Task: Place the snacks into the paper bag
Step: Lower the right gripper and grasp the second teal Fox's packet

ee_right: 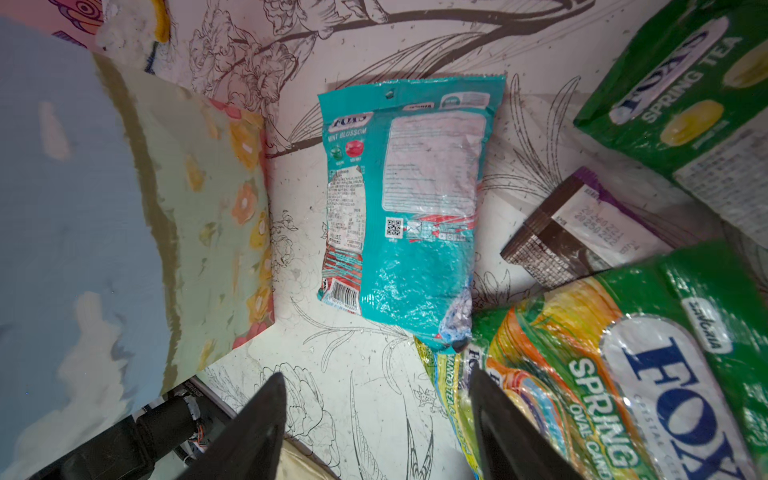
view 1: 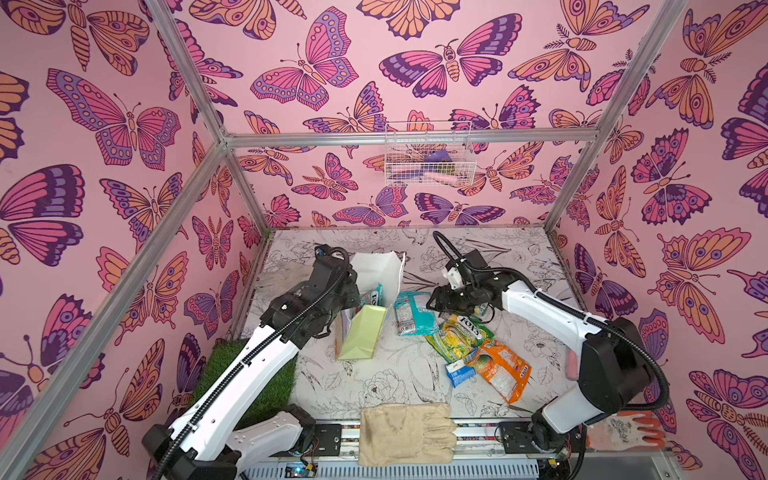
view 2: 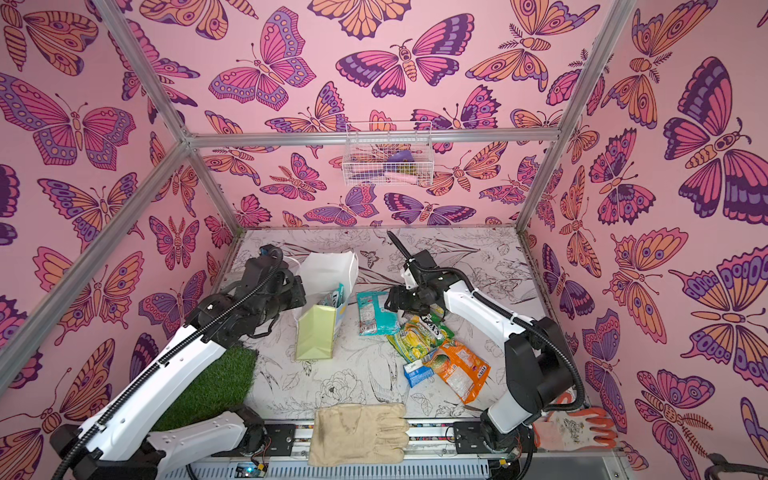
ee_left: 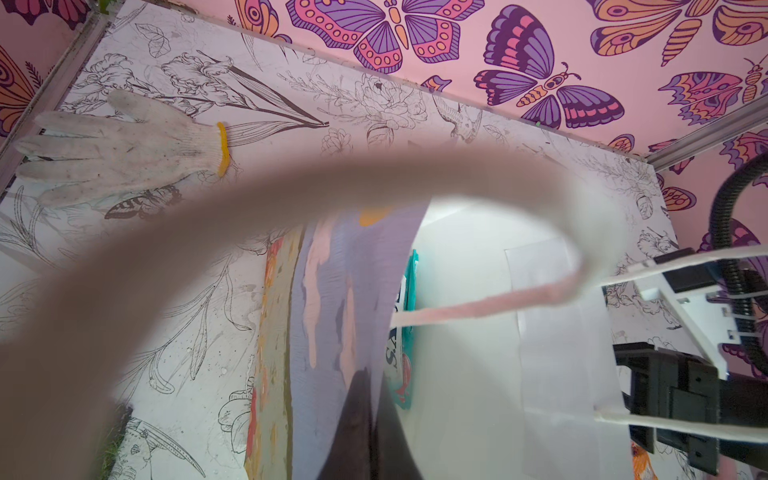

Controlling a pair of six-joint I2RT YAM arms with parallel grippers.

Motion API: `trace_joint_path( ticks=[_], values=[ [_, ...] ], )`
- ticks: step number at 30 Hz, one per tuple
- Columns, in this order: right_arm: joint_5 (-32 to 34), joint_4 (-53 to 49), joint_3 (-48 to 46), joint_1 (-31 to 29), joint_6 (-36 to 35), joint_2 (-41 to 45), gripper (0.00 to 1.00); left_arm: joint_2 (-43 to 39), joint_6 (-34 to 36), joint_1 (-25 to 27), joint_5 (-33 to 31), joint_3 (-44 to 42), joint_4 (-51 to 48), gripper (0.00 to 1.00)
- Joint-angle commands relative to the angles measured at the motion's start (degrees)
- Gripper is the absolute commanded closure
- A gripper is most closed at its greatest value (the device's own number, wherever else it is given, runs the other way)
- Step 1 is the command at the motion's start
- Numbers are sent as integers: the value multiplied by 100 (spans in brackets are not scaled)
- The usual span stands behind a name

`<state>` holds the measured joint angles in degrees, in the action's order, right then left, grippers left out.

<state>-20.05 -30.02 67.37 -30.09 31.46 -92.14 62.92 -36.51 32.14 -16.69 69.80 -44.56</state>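
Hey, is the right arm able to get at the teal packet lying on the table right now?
Probably yes. The right gripper hangs open right by the teal packet, which lies flat with nothing on top of it. The bag stands apart beside it, so the way looks free.

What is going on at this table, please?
The robot is packing snacks into the paper bag. Its left claw is shut on the bag's wall, holding it open; one teal packet is already inside. The right claw is open beside a second teal packet on the table. A green packet, an orange packet and a blue packet lie nearby.
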Motion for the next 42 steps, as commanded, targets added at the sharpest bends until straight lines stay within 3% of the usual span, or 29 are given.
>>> trace_joint_path(
  ticks=[1, 22, 42],
  values=[
    [-111, 208, -23, 69, -188, -169, 30, -95, 10, -35, 60, -121, 87, 100],
    [-608, 1714, -782, 343, -134, -774, 30, -192, -9, -41, 43, -213, 121, 100],
    [-886, 2350, -900, 348, 183, -1385, 31, -188, 16, -50, 113, -185, 118, 100]
  ],
)
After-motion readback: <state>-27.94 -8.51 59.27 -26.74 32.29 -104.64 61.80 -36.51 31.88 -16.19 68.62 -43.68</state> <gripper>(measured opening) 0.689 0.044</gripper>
